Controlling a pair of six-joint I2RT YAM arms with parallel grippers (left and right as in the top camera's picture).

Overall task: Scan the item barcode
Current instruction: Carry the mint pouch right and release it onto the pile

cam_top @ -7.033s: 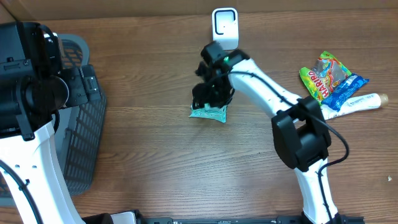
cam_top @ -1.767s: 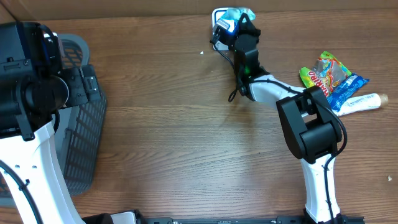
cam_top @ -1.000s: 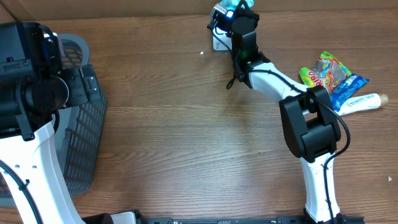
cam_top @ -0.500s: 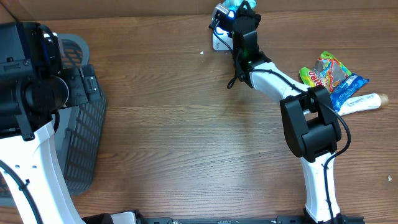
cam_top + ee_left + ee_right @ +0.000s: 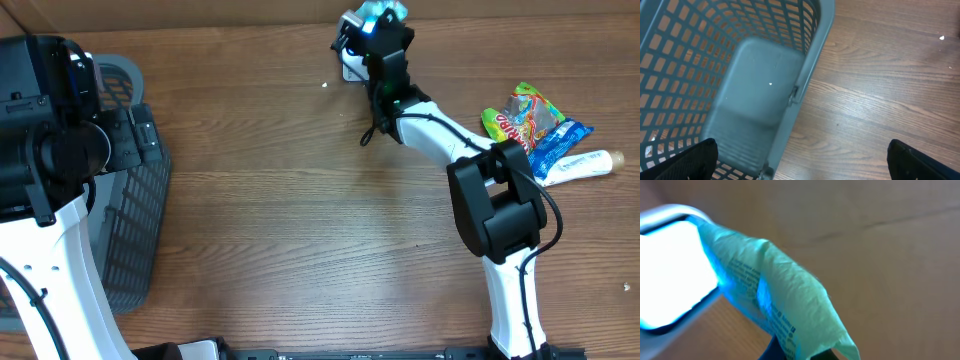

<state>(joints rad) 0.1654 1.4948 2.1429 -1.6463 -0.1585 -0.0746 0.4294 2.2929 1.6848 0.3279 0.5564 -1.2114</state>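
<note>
Right gripper (image 5: 378,25) pinching a green packet (image 5: 780,300), scanner (image 5: 670,270) glowing just beyond it. Left gripper (image 5: 800,162) spread wide, basket (image 5: 812,55) below.

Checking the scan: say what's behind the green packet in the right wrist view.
The scanner, its window glowing. The packet covers the window's right edge; no barcode shows.

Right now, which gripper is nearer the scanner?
Right. The right gripper holds the teal packet right at the scanner; the left gripper hangs open over the basket, far across the table.
</note>
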